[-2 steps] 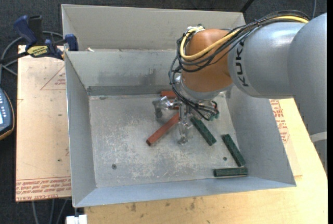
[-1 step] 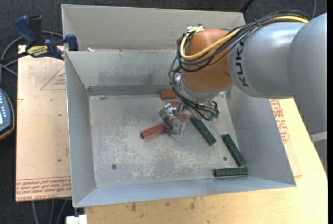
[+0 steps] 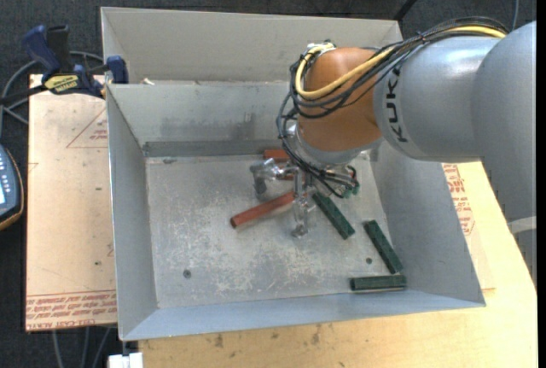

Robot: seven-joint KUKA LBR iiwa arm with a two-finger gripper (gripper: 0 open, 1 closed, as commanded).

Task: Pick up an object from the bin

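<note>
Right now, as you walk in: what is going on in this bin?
The arm reaches into the bin from the right, its gripper low over the middle of the floor. The gripper is at the right end of a red-brown bar, which lies flat. A green bar lies just to its right. Two more green bars lie toward the front right corner.

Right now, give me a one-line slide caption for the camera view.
Gripper down at a red-brown stick in the middle of the bin, three dark green bars beside it.
</note>
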